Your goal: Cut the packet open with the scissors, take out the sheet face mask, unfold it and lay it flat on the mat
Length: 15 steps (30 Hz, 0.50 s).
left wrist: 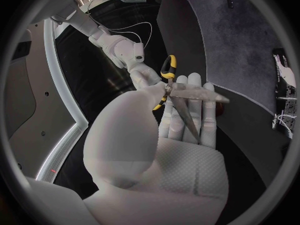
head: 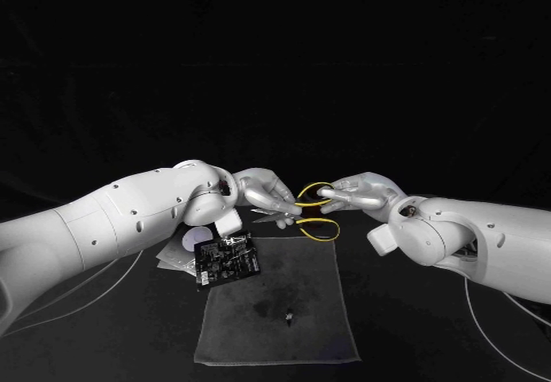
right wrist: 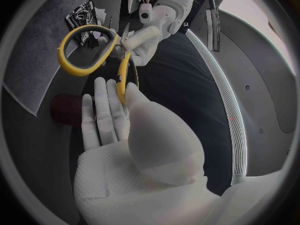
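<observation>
A grey mat (head: 275,302) is lying on the black bench (head: 436,334). A black packet (head: 226,259) is resting over the mat's corner by the left arm, overlapping something pale (head: 174,253); its white print is too small to read. Above the far edge, the left hand (head: 267,191) is pinching the blades of the yellow-handled scissors (left wrist: 168,67), and the right hand (head: 361,195) is apparently hooking one loop.
</observation>
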### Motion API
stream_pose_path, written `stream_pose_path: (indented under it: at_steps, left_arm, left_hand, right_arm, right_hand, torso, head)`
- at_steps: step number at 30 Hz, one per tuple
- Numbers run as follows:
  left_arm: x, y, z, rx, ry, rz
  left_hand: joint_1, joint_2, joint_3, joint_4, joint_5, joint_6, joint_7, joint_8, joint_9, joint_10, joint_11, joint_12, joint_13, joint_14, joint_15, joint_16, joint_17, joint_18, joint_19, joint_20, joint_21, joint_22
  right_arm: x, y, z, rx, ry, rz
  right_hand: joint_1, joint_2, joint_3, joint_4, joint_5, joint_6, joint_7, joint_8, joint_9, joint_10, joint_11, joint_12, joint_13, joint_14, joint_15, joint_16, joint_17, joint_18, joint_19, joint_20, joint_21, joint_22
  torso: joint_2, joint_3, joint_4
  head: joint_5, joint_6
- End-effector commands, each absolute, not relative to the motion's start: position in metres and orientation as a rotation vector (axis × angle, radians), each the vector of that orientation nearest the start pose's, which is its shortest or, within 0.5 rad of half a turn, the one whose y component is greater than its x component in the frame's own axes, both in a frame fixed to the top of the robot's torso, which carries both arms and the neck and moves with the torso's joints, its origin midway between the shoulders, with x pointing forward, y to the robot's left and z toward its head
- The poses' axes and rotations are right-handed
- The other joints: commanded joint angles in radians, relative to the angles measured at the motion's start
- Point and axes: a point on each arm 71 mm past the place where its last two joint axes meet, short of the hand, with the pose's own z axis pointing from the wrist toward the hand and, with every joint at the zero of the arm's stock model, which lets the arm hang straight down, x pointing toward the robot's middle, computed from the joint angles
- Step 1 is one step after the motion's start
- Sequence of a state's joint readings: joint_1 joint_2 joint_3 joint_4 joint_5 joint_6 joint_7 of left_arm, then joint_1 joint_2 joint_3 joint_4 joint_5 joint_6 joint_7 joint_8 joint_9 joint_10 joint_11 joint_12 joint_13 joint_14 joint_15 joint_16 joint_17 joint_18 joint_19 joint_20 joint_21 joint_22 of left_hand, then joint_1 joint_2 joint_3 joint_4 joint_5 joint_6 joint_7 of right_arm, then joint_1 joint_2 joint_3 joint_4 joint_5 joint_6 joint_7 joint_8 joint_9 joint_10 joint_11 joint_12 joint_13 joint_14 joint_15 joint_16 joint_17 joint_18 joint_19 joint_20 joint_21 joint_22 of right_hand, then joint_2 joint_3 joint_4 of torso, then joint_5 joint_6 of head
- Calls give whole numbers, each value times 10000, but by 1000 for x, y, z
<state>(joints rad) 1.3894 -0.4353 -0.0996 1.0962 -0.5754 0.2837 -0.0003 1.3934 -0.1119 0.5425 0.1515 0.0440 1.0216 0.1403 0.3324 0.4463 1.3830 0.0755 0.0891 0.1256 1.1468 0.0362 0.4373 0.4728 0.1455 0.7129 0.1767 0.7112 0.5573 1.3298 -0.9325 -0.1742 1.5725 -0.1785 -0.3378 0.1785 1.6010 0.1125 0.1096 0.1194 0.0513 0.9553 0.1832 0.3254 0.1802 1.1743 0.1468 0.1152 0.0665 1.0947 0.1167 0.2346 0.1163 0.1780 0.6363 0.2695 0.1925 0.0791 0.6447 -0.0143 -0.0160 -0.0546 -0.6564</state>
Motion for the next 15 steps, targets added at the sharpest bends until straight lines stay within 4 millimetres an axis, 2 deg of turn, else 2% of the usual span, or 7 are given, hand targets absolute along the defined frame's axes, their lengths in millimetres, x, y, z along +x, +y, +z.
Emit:
stream_pose_path:
  at_steps: [1,3,4,6,8,9,15]
  left_arm:
    - [551,85,-146,-2023,21784,-13361]
    - [551,85,-146,-2041,21774,-13338]
    - [551,86,-146,-2073,21760,-13303]
    - [552,86,-146,-2150,21736,-13231]
    - [553,88,-147,-2261,21744,-13114]
    - [554,88,-147,-2314,21758,-13062]
    - [558,94,-148,-2803,21791,-12725]
  left_hand:
    - [18,120,1137,-1123,34,-68,-9,63,24,1,-56,4,13,-14,-26,-58,20,57,-82,-8,-8,13]
    - [18,120,1137,-1123,34,-68,-9,63,24,1,-56,4,13,-14,-26,-58,20,57,-82,-8,-8,13]
    - [18,120,1137,-1123,34,-68,-9,63,24,1,-56,4,13,-14,-26,-58,20,57,-82,-8,-8,13]
    - [18,123,1135,-1124,35,-69,-7,62,26,1,-55,3,14,-12,-25,-59,21,59,-83,-7,-8,14]
    - [15,122,1131,-1123,35,-72,-4,61,28,-1,-52,1,14,-12,-23,-60,22,60,-85,-6,-8,15]
    - [15,122,1131,-1123,35,-72,-4,61,28,-1,-52,1,14,-12,-23,-60,22,60,-85,-6,-8,15]
    - [-139,-18,999,-1035,33,-379,163,-131,11,-413,121,-213,-57,-298,156,-241,13,22,-334,124,-240,-92]
  right_arm:
    - [484,-237,-170,9219,16339,13099]
    - [484,-238,-170,9168,16266,12964]
    - [485,-239,-169,9146,16196,12853]
    - [486,-241,-169,9133,16105,12714]
    - [487,-243,-168,9136,15992,12557]
    - [488,-244,-168,9142,15955,12501]
    - [493,-246,-163,9089,15882,12143]
  right_hand:
    - [7,-200,1271,-297,-3,296,-175,225,164,882,-422,49,2,473,-216,163,148,115,317,-108,151,50]
    - [-161,-307,1826,-360,-33,363,-221,295,231,1081,-475,35,7,619,-276,213,208,113,455,-161,222,80]
    - [-591,-626,2690,-474,-26,462,-285,423,367,1414,-552,25,26,877,-368,313,327,112,807,-264,432,174]
    - [-1289,-985,3874,-663,-74,500,-323,581,584,1674,-612,-82,25,1055,-428,366,475,101,1050,-354,618,267]
    - [-1645,-1156,4380,-824,-32,487,-344,663,711,1789,-621,-136,31,1134,-455,393,559,93,1119,-385,701,314]
    - [-2303,-1305,5131,-1149,-45,447,-382,845,990,1985,-648,-239,45,1268,-502,441,730,91,1187,-424,842,402]
    - [-2908,-1312,5588,-1560,-27,377,-423,1057,1360,2208,-708,-321,73,1464,-572,528,956,88,1209,-474,1011,516]
  torso:
    - [-2,-12,7]
    - [-5,-13,11]
    - [-7,-9,9]
    - [-9,-9,7]
    - [-9,-7,6]
    - [-8,-5,3]
    - [-3,7,2]
  head:
    - [-1,-26]
    - [8,-22]
    - [10,-20]
    - [19,-17]
    - [30,-14]
    - [32,-13]
    - [24,16]
